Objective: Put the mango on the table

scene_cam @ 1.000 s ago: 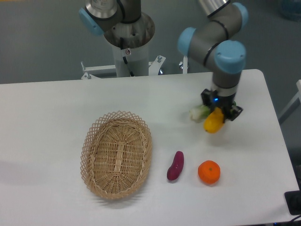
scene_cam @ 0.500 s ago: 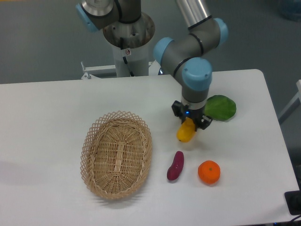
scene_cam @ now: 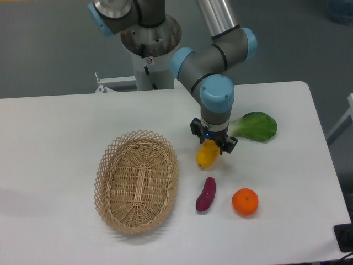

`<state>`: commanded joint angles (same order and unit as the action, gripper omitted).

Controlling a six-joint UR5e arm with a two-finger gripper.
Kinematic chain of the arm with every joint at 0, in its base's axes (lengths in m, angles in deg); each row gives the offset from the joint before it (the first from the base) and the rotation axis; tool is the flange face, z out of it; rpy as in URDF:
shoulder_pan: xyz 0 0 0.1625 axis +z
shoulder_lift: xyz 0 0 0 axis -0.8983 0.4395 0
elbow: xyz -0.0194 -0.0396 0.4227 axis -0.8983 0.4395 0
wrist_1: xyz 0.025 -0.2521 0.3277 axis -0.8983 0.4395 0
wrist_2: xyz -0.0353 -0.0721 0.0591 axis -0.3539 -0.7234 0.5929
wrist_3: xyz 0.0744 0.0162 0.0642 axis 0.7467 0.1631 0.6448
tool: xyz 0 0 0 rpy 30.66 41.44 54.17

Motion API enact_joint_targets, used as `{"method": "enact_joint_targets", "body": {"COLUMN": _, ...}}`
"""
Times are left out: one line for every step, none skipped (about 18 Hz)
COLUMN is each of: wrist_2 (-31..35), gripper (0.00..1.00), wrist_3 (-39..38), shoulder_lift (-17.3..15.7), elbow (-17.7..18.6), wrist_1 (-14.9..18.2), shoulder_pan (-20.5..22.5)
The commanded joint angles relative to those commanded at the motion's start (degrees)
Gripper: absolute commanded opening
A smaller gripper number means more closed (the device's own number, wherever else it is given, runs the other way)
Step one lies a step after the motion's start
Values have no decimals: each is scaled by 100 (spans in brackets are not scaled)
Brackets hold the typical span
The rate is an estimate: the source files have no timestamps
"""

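The yellow-orange mango hangs in my gripper, which is shut on its upper end. It is over the white table, between the wicker basket and the green leafy vegetable, just above the purple sweet potato. I cannot tell whether the mango's lower end touches the tabletop.
An oval wicker basket lies left of the mango. A purple sweet potato and a round orange lie in front. A green leafy vegetable lies to the right. The robot base stands at the back.
My gripper has carried the mango leftward across the table, from the right side past the green vegetable to a spot near the basket, and slightly lower.
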<state>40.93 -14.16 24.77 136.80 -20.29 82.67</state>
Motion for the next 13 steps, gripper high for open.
{"method": "enact_joint_targets", "body": {"wrist_2": 0, "gripper": 100, "wrist_3": 0, "shoulder_lift": -9, "elbow": -123, "wrist_1": 17, "shoulder_pan": 0}}
{"method": "enact_joint_targets", "body": {"wrist_2": 9, "gripper": 100, "wrist_3": 17, "shoulder_lift": -9, "elbow": -272, "wrist_1": 26, "shoulder_pan": 9}}
{"method": "enact_joint_targets", "body": {"wrist_2": 17, "gripper": 100, "wrist_3": 44, "shoulder_lift": -17, "elbow": -491, "wrist_1": 44, "shoulder_pan": 26}}
{"method": "enact_joint_targets", "body": {"wrist_2": 18, "gripper": 100, "wrist_3": 61, "shoulder_lift": -17, "elbow": -737, "wrist_1": 122, "shoulder_pan": 61}}
{"method": "enact_joint_targets", "body": {"wrist_2": 18, "gripper": 100, "wrist_3": 61, "shoulder_lift": -17, "elbow": -913, "wrist_1": 132, "shoulder_pan": 105}}
{"method": "enact_joint_targets", "body": {"wrist_2": 0, "gripper": 100, "wrist_3": 87, "shoulder_lift": -9, "elbow": -1089, "wrist_1": 132, "shoulder_pan": 219}}
{"method": "enact_joint_targets", "body": {"wrist_2": -9, "gripper": 100, "wrist_3": 96, "shoulder_lift": 0, "elbow": -1230, "wrist_1": 149, "shoulder_pan": 359}}
{"method": "enact_joint_targets", "body": {"wrist_2": -35, "gripper": 100, "wrist_3": 175, "shoulder_lift": -9, "elbow": -1353, "wrist_1": 254, "shoulder_pan": 491}}
{"method": "enact_joint_targets", "body": {"wrist_2": -53, "gripper": 100, "wrist_3": 393, "shoulder_lift": -9, "elbow": -1528, "wrist_1": 377, "shoulder_pan": 631}}
{"method": "enact_joint_targets", "body": {"wrist_2": -79, "gripper": 100, "wrist_3": 595, "shoulder_lift": -9, "elbow": -1721, "wrist_1": 482, "shoulder_pan": 729}}
{"method": "enact_joint_targets", "body": {"wrist_2": -88, "gripper": 100, "wrist_3": 684, "shoulder_lift": -9, "elbow": -1915, "wrist_1": 597, "shoulder_pan": 834}}
{"method": "enact_joint_targets", "body": {"wrist_2": -88, "gripper": 100, "wrist_3": 703, "shoulder_lift": 0, "elbow": -2100, "wrist_1": 746, "shoulder_pan": 939}}
{"method": "enact_joint_targets", "body": {"wrist_2": -97, "gripper": 100, "wrist_3": 720, "shoulder_lift": 17, "elbow": -2267, "wrist_1": 921, "shoulder_pan": 1071}}
